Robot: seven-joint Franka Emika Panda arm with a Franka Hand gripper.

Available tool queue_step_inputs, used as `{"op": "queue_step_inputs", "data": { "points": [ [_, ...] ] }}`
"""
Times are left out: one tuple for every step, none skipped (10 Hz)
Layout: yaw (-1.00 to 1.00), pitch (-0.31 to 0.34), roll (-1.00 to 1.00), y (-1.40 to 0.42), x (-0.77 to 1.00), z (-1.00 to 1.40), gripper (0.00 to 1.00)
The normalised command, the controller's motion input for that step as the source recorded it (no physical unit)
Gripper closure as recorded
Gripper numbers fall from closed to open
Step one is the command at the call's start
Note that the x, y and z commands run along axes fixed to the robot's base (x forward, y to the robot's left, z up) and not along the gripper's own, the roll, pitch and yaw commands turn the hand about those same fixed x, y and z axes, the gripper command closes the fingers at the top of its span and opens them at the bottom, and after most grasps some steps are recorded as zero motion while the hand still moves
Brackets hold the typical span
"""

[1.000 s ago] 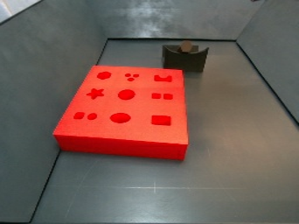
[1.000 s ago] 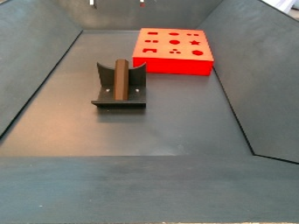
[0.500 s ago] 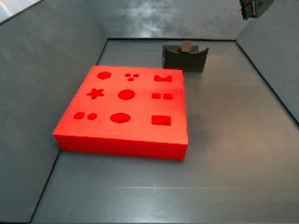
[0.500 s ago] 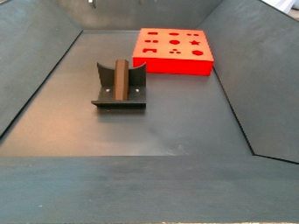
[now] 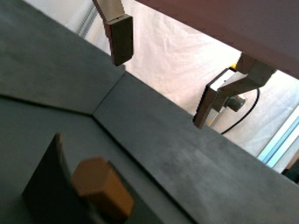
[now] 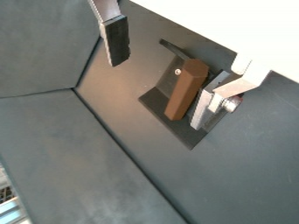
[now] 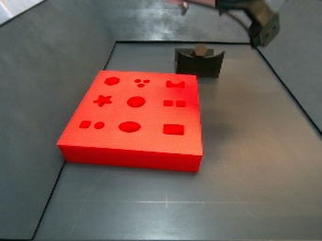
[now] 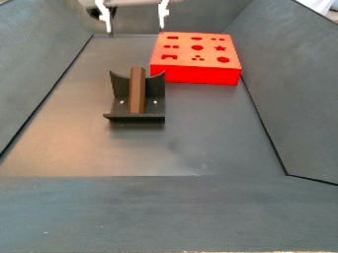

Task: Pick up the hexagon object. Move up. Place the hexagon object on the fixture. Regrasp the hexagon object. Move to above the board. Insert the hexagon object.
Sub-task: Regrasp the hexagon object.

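Note:
The brown hexagon object (image 8: 137, 90) lies in the notch of the dark grey fixture (image 8: 118, 99) on the grey floor, left of centre. It also shows in the other side view (image 7: 199, 52) on the fixture (image 7: 199, 65), and in both wrist views (image 6: 184, 88) (image 5: 104, 189). The red board (image 8: 199, 66) (image 7: 132, 143) with shaped cutouts lies apart from the fixture. My gripper (image 8: 132, 12) (image 7: 258, 24) hangs high above the floor, open and empty. Its fingers (image 6: 114, 39) (image 5: 117, 39) are wide apart, well above the hexagon object and clear of it.
The floor is a grey bin with sloping walls (image 8: 46, 84) (image 7: 51, 47) on all sides. The fixture's base plate (image 6: 155, 98) and upright (image 5: 47, 179) show in the wrist views. A white backdrop (image 5: 176, 61) lies beyond the wall.
The gripper has come down into both side views from the top edge; before, it was almost out of sight. The hexagon object, fixture and board have not moved.

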Motion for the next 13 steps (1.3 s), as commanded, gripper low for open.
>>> {"op": "queue_step_inputs", "data": {
  "points": [
    [0.02, -0.124, 0.06, 0.06, 0.07, -1.00, 0.00],
    [0.00, -0.123, 0.06, 0.05, 0.08, -1.00, 0.00],
    [-0.03, -0.102, 0.06, 0.05, 0.08, -1.00, 0.00],
    [-0.05, -0.083, 0.06, 0.04, 0.09, -1.00, 0.00],
    [-0.06, -0.051, 0.06, 0.04, 0.10, -1.00, 0.00],
    [-0.05, -0.027, 0.06, 0.03, 0.10, -0.88, 0.00],
    [-0.04, 0.006, 0.06, 0.01, 0.09, -0.67, 0.00],
    [-0.04, 0.018, 0.06, 0.01, 0.09, -0.58, 0.00],
    [-0.01, 0.026, 0.07, 0.01, 0.08, -0.39, 0.00],
    [0.01, 0.026, 0.06, 0.01, 0.08, -0.26, 0.00],
    [0.02, 0.037, 0.05, -0.01, 0.02, -0.19, 0.00],
    [0.03, 0.026, 0.05, -0.02, 0.02, -0.17, 0.00],
    [0.03, 0.026, 0.05, -0.02, 0.02, -0.17, 0.00]
  ]
}}
